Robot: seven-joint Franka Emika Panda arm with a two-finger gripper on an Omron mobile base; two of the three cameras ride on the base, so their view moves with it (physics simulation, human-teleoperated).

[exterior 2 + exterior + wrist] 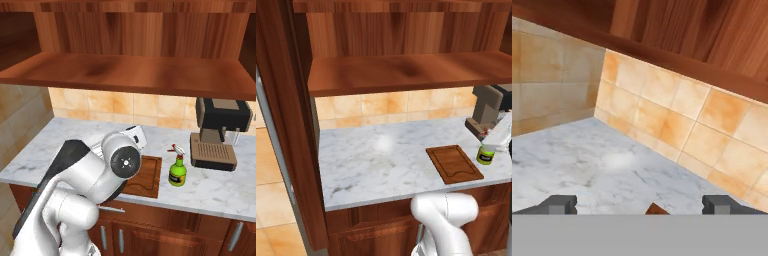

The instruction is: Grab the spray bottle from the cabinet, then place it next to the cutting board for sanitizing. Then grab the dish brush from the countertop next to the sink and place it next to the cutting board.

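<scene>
The spray bottle stands upright on the table, just beside the cutting board — the first half looks done. The end effector hangs empty with jaws wide, the bottle off to its right and a board corner just below it. The dish brush — nowhere to be found here — is left to fetch.

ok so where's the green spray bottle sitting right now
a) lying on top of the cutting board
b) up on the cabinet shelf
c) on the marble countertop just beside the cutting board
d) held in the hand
c, the spray bottle stands upright on the white marble countertop, right beside the cutting board on the coffee machine's side, and nothing grips it.
</scene>
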